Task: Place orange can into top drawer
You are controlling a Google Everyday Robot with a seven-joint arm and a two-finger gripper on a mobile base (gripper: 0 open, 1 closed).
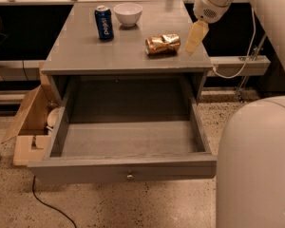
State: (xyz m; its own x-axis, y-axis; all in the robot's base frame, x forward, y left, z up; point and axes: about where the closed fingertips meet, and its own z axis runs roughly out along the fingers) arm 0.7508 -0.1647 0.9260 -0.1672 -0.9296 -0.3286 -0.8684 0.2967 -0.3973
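The orange can is shiny orange-gold and dented, and lies on its side on the grey table top, right of centre. The top drawer is pulled fully open below it; its inside is bare and its grey front has a small round knob. My gripper hangs from the white arm at the table's right side, just right of the orange can and slightly above the top, apart from it.
A blue can stands upright at the table's back left, with a white bowl beside it. A cardboard box sits on the floor to the left. A black cable runs over the floor. My white arm fills the lower right.
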